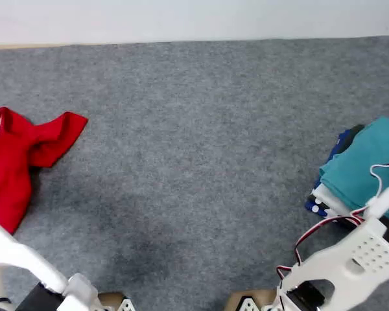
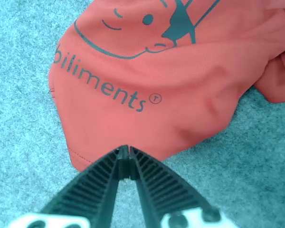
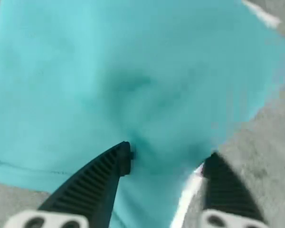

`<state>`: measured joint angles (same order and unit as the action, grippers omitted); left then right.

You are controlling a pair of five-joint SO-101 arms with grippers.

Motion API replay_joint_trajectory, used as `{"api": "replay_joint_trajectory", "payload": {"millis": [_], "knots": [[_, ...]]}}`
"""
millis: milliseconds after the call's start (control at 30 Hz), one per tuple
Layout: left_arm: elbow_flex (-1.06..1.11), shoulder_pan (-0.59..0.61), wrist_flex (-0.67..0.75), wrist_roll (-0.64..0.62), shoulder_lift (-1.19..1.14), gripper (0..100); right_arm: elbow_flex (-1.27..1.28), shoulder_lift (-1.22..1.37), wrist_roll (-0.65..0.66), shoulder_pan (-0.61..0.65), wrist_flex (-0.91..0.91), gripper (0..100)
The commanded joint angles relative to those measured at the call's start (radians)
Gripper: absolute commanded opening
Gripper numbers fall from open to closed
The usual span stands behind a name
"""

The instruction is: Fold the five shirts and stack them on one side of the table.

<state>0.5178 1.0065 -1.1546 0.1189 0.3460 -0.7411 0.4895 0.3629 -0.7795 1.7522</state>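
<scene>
A grey, carpet-like worktop [image 1: 201, 162] runs back to a pale wall [image 1: 181, 19] along its far edge. At the left edge lies a red shirt [image 1: 16, 155], crumpled and unfolded, with one sleeve thrown out toward the middle of the worktop. At the right edge sits a stack of folded shirts: a teal shirt [image 1: 369, 162] on top, a white layer [image 1: 330, 197] showing under its near edge, and a dark blue one [image 1: 340, 146] peeking out on the side toward the middle. The two lots of clothing are well apart, with bare worktop between them.

The left arm [image 1: 13, 253] rises from the near left corner, close to the red shirt. In the left wrist view the left pincer [image 2: 128, 159] is closed, its ribbed jaws meeting at the tips. The tips sit right at the hemmed edge of the red shirt [image 2: 180, 85], whose dark printed drawing faces up. No fabric can be seen caught between them.

The right arm [image 1: 356, 256] stands at the near right corner beside the stack. In the right wrist view the right pincer [image 3: 170, 159] is spread wide and holds nothing. It is directly over the teal shirt [image 3: 133, 71], and one fingertip [image 3: 125, 153] meets the cloth where it dimples and darkens.
</scene>
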Motion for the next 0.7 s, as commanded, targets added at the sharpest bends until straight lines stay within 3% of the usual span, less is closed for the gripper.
{"api": "replay_joint_trajectory", "payload": {"millis": [0, 233, 300, 400, 467, 667], "knots": [[-0.019, -0.008, -0.003, 0.011, 0.014, 1, -0.13, -0.156, -0.097, -0.012, 0.039, 36.2], [-0.021, -0.008, -0.002, 0.012, 0.014, 1, -0.084, -0.24, -0.115, 0.042, 0.041, 33.6], [-0.021, -0.008, -0.002, 0.012, 0.014, 1, -0.035, -0.237, -0.115, 0.07, 0.041, 24.3], [-0.021, -0.008, -0.002, 0.012, 0.014, 1, 0.035, -0.242, -0.081, 0.139, 0.042, 0.7], [-0.021, -0.008, -0.002, 0.012, 0.014, 1, 0.101, -0.246, -0.044, 0.176, 0.044, 4.3], [-0.019, -0.008, -0.002, 0.012, 0.014, 1, 0.253, -0.202, -0.068, 0.252, 0.038, 0.8]]}}
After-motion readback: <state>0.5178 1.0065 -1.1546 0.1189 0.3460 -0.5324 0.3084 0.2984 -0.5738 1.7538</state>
